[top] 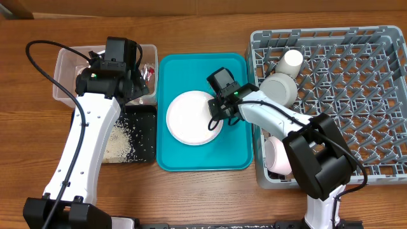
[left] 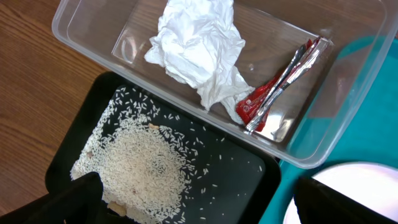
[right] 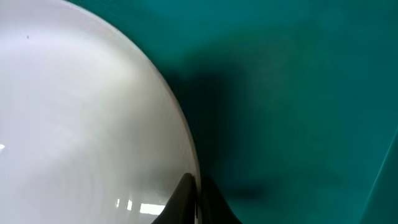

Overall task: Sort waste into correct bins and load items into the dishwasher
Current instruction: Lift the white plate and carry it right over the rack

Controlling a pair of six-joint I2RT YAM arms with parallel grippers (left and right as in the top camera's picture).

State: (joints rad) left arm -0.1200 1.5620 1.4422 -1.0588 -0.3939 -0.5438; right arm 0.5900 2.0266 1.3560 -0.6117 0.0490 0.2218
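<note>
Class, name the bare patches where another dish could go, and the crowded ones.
Free: rack right of the bowls; tray strip above the plate. Crowded: rack's left edge, with cup; tub with tissue.

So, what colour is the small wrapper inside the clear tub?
The wrapper is red with silvery edges, clearest in the left wrist view.
</note>
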